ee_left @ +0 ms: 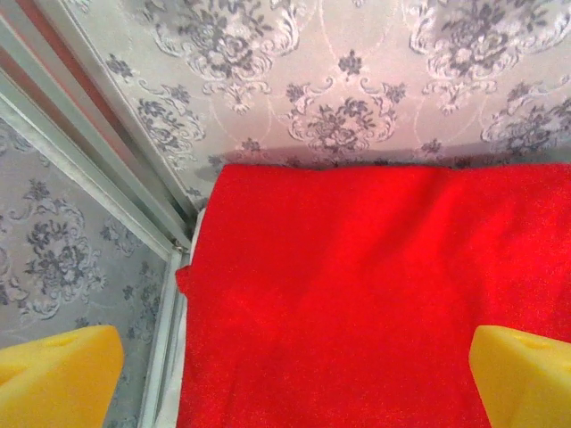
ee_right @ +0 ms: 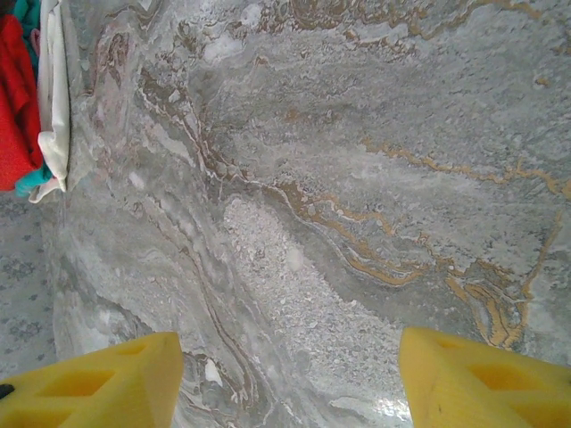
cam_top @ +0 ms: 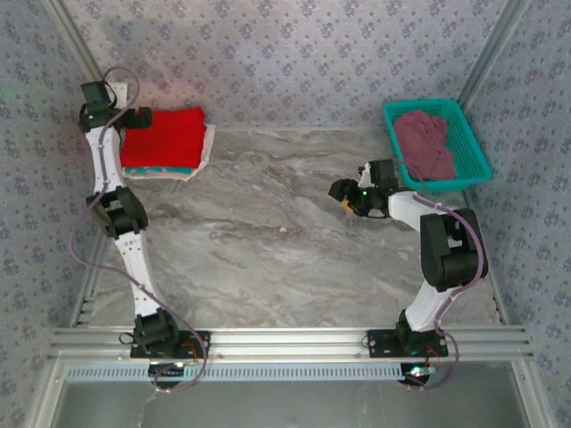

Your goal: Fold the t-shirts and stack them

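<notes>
The red t-shirt (cam_top: 165, 138) lies folded flat in the far left corner of the table (cam_top: 268, 241). It is a neat, soft square with a fuzzy look, and it sits on top of a small pile. A thin strip of the teal t-shirt (cam_top: 165, 169) peeks out under its near edge. The white t-shirt (cam_top: 207, 147) sticks out at the bottom and on the right side. The left gripper (ee_left: 294, 357) hangs just over the red cloth, close to the wall. Its two blocky yellow fingers (ee_left: 53, 374) stand wide apart and hold nothing.

The maroon t-shirt (cam_top: 426, 143) is not folded. It lies in a wrinkled lump inside the teal basket (cam_top: 477, 152), a plastic box with little holes in its walls, in the far right corner. The right gripper (cam_top: 346, 191) is near the basket's left side, above the bare table. Its yellow fingers (ee_right: 482, 383) are apart too, with nothing between them. The table top is hard, smooth grey stone with brown and white swirls.
</notes>
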